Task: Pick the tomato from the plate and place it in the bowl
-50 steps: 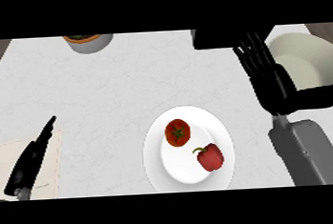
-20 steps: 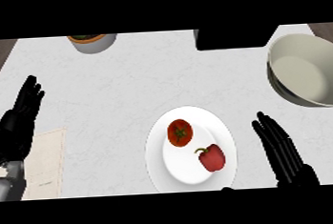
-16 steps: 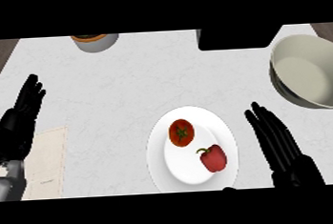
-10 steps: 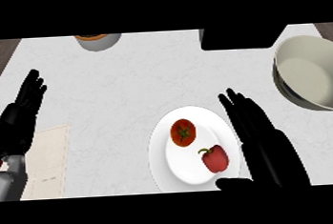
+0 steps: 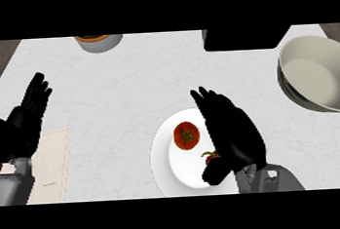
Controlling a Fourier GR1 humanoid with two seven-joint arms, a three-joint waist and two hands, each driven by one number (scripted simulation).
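We see the right hand (image 5: 230, 131) stretched flat over the right half of the white plate (image 5: 168, 160), fingers close together, thumb low. The tomato (image 5: 186, 135) lies on the plate just left of that hand, with a second red item (image 5: 211, 156) mostly hidden under the palm. The cream bowl (image 5: 314, 74) sits well apart at upper right, and the left hand (image 5: 25, 124) rests open at the left edge, fingers up.

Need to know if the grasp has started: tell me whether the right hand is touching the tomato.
Apart. The head view shows a strip of white plate between the tomato and the open right hand beside it.
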